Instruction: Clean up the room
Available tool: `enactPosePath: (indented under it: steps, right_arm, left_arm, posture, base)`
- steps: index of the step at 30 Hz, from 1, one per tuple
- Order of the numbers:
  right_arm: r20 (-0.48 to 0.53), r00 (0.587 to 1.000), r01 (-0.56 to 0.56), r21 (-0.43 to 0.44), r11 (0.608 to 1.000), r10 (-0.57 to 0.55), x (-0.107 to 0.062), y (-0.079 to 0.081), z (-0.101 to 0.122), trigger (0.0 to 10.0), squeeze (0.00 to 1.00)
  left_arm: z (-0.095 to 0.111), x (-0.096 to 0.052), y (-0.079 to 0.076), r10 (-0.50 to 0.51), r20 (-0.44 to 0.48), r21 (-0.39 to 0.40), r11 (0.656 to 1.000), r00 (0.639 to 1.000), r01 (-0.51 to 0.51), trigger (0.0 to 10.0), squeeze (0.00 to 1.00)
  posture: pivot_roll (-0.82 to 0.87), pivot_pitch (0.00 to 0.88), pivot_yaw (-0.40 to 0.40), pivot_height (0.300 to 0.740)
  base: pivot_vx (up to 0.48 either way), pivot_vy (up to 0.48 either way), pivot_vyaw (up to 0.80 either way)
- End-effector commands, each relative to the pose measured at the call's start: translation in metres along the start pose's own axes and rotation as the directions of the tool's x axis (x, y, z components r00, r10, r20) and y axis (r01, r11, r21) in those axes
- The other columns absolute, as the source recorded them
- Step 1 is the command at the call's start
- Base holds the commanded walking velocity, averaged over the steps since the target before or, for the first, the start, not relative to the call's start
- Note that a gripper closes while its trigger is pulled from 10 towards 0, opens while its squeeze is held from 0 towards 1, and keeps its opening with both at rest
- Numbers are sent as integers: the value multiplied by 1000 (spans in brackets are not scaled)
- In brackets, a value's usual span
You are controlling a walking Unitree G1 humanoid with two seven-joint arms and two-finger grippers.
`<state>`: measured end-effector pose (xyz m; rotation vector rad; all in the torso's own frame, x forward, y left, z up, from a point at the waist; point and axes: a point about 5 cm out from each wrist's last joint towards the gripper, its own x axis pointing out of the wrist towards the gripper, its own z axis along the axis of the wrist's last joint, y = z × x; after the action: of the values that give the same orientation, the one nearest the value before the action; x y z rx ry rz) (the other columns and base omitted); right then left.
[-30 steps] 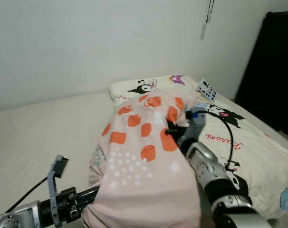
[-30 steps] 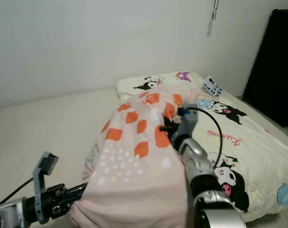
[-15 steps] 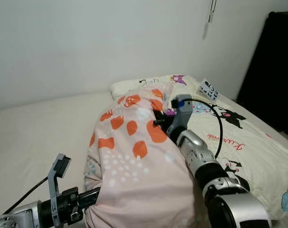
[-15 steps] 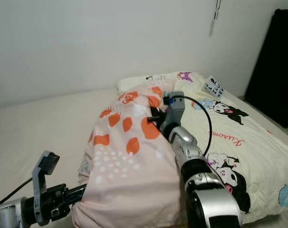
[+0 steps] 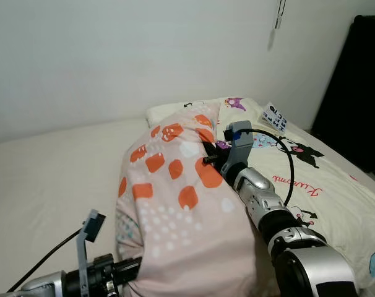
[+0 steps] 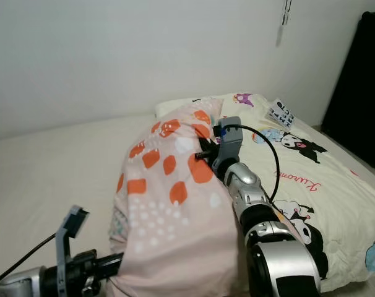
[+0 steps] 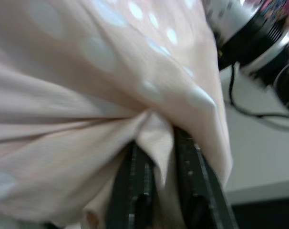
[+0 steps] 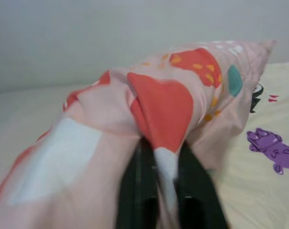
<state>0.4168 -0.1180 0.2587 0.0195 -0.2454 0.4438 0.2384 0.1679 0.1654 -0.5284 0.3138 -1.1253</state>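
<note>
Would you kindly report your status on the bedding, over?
Left gripper shut on pink orange-spotted blanket, near end. Right gripper shut on its far end, lifted over the bed. Cartoon-print cream pillow beyond. Nothing blocking.

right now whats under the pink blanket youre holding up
Beneath the pink blanket, held by the left gripper and right gripper, bare cream mattress shows to its left. What lies directly below is covered by the cloth. A cartoon-print quilt lies beside it.

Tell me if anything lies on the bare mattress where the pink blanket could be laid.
Nothing visible does. The pink blanket hangs pinched by the left gripper and right gripper; the bare mattress beside it looks free.
</note>
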Motion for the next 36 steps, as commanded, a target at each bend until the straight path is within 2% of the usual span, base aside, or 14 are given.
enactPosePath:
  steps: [1,7,8,10,11,12,15,17,21,25,30,32,35,36]
  right_arm:
    - [-37,999,-1,-2,1000,1,-5,4,-17,10000,1000]
    - [-52,991,124,20,992,-123,-21,-16,-31,10000,1000]
    - [-48,987,153,40,987,-151,-25,-21,-33,10000,843]
    - [-48,987,153,40,987,-151,-25,-21,-33,10000,843]
    - [-44,983,179,59,982,-176,-29,-25,-37,10000,263]
    - [-44,969,245,83,966,-242,-41,-33,-47,10000,0]
    - [-45,956,292,97,952,-289,-50,-39,-54,10000,0]
    - [-41,906,423,74,903,-421,-98,-52,-84,10000,0]
    - [-27,877,481,43,876,-480,-126,-56,-91,10000,0]
    - [37,841,541,-48,840,-540,-157,-61,-81,10000,0]
    - [122,821,571,-141,809,-558,-177,-60,-61,10000,0]
    - [186,803,596,-197,779,-567,-185,-58,-46,10000,0]
    - [211,796,604,-217,767,-567,-187,-57,-39,10000,0]
    - [240,784,619,-229,751,-573,-190,-55,-30,10000,0]
  left_arm:
    - [-5,3,-5,-17,-34,6,1000,999,17,10000,1000]
    - [-18,11,-22,-101,-84,-51,994,991,97,10000,1000]
    - [-21,12,-23,-99,-88,-50,994,991,95,10000,1000]
    - [-21,12,-23,-99,-88,-50,994,991,95,10000,1000]
    - [-24,12,-25,-92,-94,-49,995,991,88,10000,1000]
    - [-27,12,-24,-72,-98,-51,996,993,67,10000,0]
    - [-30,11,-24,-58,-101,-53,997,993,53,10000,0]
    - [-31,4,-11,40,-104,-31,999,994,-43,10000,0]
    - [-27,0,5,173,-74,22,985,982,-172,10000,0]
    - [-16,-6,29,369,48,62,926,928,-371,10000,0]
    - [-5,-9,46,523,188,76,836,831,-544,10000,0]
    - [3,-12,55,621,287,71,745,729,-663,10000,0]
    - [6,-13,58,655,324,67,704,683,-707,10000,0]
    - [12,-16,61,688,390,35,653,612,-756,10000,0]
  posture:
    - [36,252,1,575]
    - [38,252,0,575]
    - [40,249,-2,575]
    - [40,249,-2,575]
    - [40,249,-3,575]
    - [38,247,0,575]
    - [38,247,0,575]
    - [33,246,11,575]
    - [30,247,14,575]
    - [23,248,17,575]
    - [12,242,19,575]
    - [9,240,18,575]
    - [7,236,16,575]
    - [4,235,15,575]
  base:
    - [0,0,0]
    - [0,0,0]
    - [0,0,0]
    - [0,0,0]
    - [0,0,0]
    - [0,0,0]
    - [0,0,0]
    - [0,0,0]
    - [0,0,0]
    - [0,0,0]
    - [0,0,0]
    - [0,0,0]
    - [0,0,0]
    - [0,0,0]
